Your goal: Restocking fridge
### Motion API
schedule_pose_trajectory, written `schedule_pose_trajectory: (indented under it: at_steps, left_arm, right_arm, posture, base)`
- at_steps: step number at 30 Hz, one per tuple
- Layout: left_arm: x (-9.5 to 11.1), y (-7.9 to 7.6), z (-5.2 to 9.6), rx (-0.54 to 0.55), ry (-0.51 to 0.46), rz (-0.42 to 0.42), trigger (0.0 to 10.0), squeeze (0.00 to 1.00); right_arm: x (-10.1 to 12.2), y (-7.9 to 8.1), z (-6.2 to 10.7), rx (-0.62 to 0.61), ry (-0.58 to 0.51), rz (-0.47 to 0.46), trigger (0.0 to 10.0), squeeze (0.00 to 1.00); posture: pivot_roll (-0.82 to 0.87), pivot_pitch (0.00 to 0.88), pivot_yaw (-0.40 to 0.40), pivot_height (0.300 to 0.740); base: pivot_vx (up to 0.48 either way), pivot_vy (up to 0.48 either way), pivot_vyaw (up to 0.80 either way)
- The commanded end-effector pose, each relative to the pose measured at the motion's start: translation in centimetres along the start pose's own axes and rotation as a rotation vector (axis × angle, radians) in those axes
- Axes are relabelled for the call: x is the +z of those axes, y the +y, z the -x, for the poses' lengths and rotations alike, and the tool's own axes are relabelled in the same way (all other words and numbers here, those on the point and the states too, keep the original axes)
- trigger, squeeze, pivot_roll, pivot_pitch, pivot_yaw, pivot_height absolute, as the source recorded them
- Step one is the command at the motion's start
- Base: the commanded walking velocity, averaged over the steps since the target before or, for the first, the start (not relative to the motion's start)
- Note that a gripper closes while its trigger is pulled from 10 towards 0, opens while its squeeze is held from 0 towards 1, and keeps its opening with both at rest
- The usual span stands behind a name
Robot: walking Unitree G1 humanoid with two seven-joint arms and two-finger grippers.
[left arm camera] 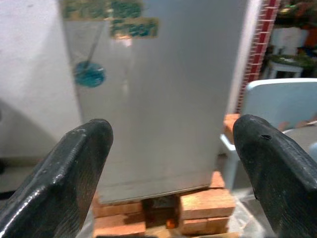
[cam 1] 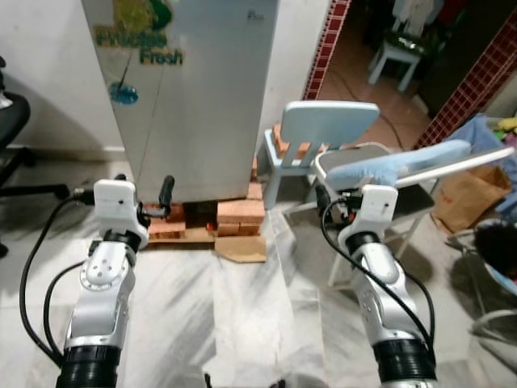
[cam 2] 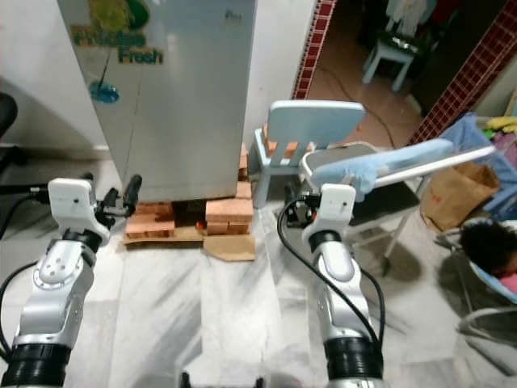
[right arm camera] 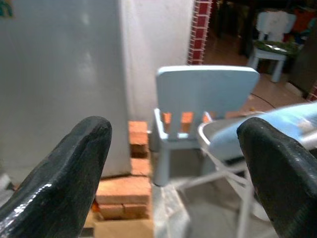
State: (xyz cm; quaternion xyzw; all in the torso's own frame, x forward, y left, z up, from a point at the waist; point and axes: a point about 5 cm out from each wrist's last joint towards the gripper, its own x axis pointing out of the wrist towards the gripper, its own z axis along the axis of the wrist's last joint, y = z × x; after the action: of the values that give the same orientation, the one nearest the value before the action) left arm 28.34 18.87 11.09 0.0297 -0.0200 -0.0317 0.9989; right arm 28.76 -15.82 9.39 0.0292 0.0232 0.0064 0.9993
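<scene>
The fridge (cam 1: 194, 97) is a tall silver-grey box with a green "Fresh" sticker on its door. Its door is shut, and it stands on red bricks (cam 1: 240, 217) straight ahead. Both silver arms are raised in front of it, a short way off. My left gripper (left arm camera: 171, 148) is open with nothing between its fingers (left arm camera: 64, 173) and faces the fridge door. My right gripper (right arm camera: 173, 158) is also open and holds nothing. It faces the gap between the fridge and a light blue child's chair (right arm camera: 208, 94).
The light blue chair (cam 1: 323, 133) stands right of the fridge. A folding metal chair draped with blue cloth (cam 1: 396, 170) is close to my right arm. A brown bag (cam 1: 468, 194) lies right, a black office chair (cam 1: 12, 137) left. Cardboard (cam 1: 242, 249) lies on the marble floor.
</scene>
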Motion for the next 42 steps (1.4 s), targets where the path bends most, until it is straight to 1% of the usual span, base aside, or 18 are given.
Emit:
schedule_pose_trajectory:
  at_steps: [1,3,4,7,8,12,17,25,28,29,30,31,33,34,38,39,40,42]
  left_arm:
    - [-0.9,-0.9,0.2,-0.043,0.033,-0.01,10.0,0.0]
    - [-1.2,-0.9,0.5,-0.041,0.048,-0.008,10.0,0.0]
    - [-1.9,-1.0,1.2,-0.043,0.08,0.004,10.0,0.0]
    - [-2.5,-1.5,1.8,-0.047,0.104,0.037,10.0,0.0]
    - [-2.5,-1.6,1.8,-0.05,0.103,0.043,10.0,0.0]
    - [-2.3,-2.1,1.6,-0.058,0.104,0.062,10.0,0.0]
    - [-2.5,-2.2,1.7,-0.075,0.118,0.064,10.0,0.0]
    - [-2.6,-1.9,2.0,-0.079,0.132,0.05,10.0,0.0]
    - [-2.8,-1.9,2.1,-0.087,0.133,0.07,10.0,0.0]
    - [-2.9,-1.9,2.1,-0.087,0.133,0.076,10.0,0.0]
    - [-2.9,-1.8,2.1,-0.085,0.134,0.076,10.0,0.0]
    - [-3.0,-1.8,2.1,-0.084,0.135,0.076,10.0,0.0]
    - [-3.0,-1.8,2.1,-0.084,0.136,0.076,10.0,0.0]
    - [-3.0,-1.7,2.1,-0.085,0.137,0.075,10.0,0.0]
    - [-3.1,-1.6,2.1,-0.083,0.138,0.075,10.0,0.0]
    - [-3.1,-1.6,2.1,-0.082,0.139,0.075,10.0,0.0]
    - [-3.2,-1.5,2.1,-0.081,0.14,0.075,10.0,0.0]
    - [-3.2,-1.5,2.0,-0.08,0.141,0.075,10.0,0.0]
  right_arm:
    - [-0.1,-0.8,0.5,-0.034,0.002,0.036,10.0,0.0]
    - [-0.1,-0.8,0.6,-0.042,0.0,0.049,10.0,0.0]
    - [0.0,-0.7,0.9,-0.031,-0.001,0.054,10.0,0.0]
    - [0.1,-0.9,1.3,-0.041,0.002,0.028,10.0,0.0]
    - [0.2,-1.0,1.4,-0.047,-0.008,0.032,10.0,0.0]
    - [0.2,-1.3,1.7,-0.07,-0.022,-0.011,10.0,0.0]
    - [0.5,-1.0,1.6,-0.058,-0.018,-0.023,10.0,0.0]
    - [0.3,-1.0,1.7,-0.048,-0.014,-0.023,10.0,0.0]
    - [0.2,-0.8,1.8,-0.042,-0.008,-0.021,10.0,0.0]
    - [0.2,-0.8,1.8,-0.036,-0.009,-0.025,10.0,0.74]
    - [0.2,-0.8,1.7,-0.033,-0.013,-0.026,10.0,0.76]
    - [0.3,-0.8,1.7,-0.032,-0.015,-0.028,10.0,0.74]
    - [0.4,-0.8,1.6,-0.031,-0.016,-0.029,10.0,0.74]
    - [0.4,-0.8,1.6,-0.025,-0.02,-0.037,10.0,1.0]
    - [0.4,-0.7,1.5,-0.03,-0.02,-0.025,10.0,1.0]
    - [0.4,-0.7,1.5,-0.031,-0.02,-0.022,10.0,0.71]
    - [0.4,-0.7,1.4,-0.031,-0.02,-0.02,10.0,0.0]
    - [0.4,-0.7,1.4,-0.031,-0.02,-0.02,10.0,0.0]
  posture:
    - [0.0,0.0,-0.049,0.74]
    - [0.0,0.0,-0.045,0.74]
    - [-0.01,0.0,-0.043,0.74]
    - [-0.01,0.0,-0.045,0.74]
    - [-0.01,0.0,-0.045,0.74]
    - [-0.01,0.0,-0.05,0.74]
    - [-0.01,0.0,-0.053,0.74]
    - [0.0,0.007,-0.059,0.74]
    - [0.0,0.004,-0.061,0.74]
    - [0.0,0.002,-0.061,0.74]
    - [0.0,0.002,-0.061,0.74]
    - [0.0,0.002,-0.061,0.74]
    - [0.0,0.002,-0.061,0.74]
    - [0.0,0.0,-0.063,0.74]
    - [0.0,0.001,-0.064,0.74]
    - [0.01,0.0,-0.064,0.74]
    - [0.0,0.001,-0.065,0.74]
    - [0.0,0.001,-0.065,0.74]
  base:
    - [0.0,0.0,0.0]
    - [0.0,0.0,0.0]
    - [0.0,0.0,0.0]
    - [0.0,0.0,0.0]
    - [0.0,0.0,0.0]
    - [0.0,0.0,0.0]
    - [0.0,0.448,0.0]
    - [0.0,0.48,-0.76]
    - [0.0,0.48,-0.5]
    - [0.0,0.48,-0.42]
    - [0.0,0.48,0.0]
    - [0.0,0.48,0.0]
    - [0.0,0.48,0.0]
    - [0.0,0.48,0.0]
    - [0.0,0.48,0.0]
    - [0.0,0.48,0.0]
    - [0.0,0.48,0.0]
    - [0.0,0.48,0.0]
